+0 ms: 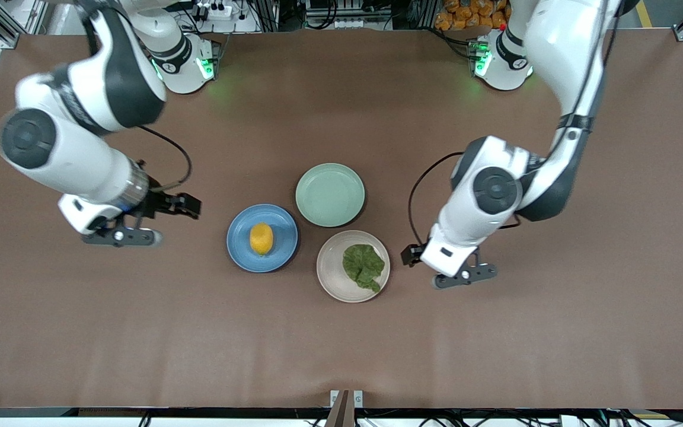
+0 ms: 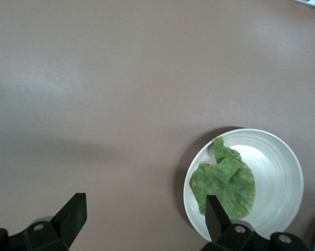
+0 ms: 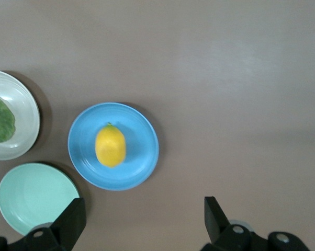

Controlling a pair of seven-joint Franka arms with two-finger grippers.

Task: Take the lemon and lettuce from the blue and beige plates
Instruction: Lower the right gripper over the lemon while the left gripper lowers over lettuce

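Note:
A yellow-orange lemon (image 1: 261,238) lies in the middle of the blue plate (image 1: 241,249). A crinkled green lettuce leaf (image 1: 363,265) lies on the beige plate (image 1: 332,276), which sits beside the blue plate toward the left arm's end. My right gripper (image 1: 123,236) is open and empty, over bare table beside the blue plate; its wrist view shows the lemon (image 3: 110,146) on that plate (image 3: 142,157). My left gripper (image 1: 466,276) is open and empty, over bare table beside the beige plate; its wrist view shows the lettuce (image 2: 224,183) and plate (image 2: 283,178).
An empty pale mint-green plate (image 1: 329,194) sits farther from the front camera than the other two plates, touching close to both. It also shows in the right wrist view (image 3: 34,196). Brown table surface (image 1: 341,344) stretches around the plates.

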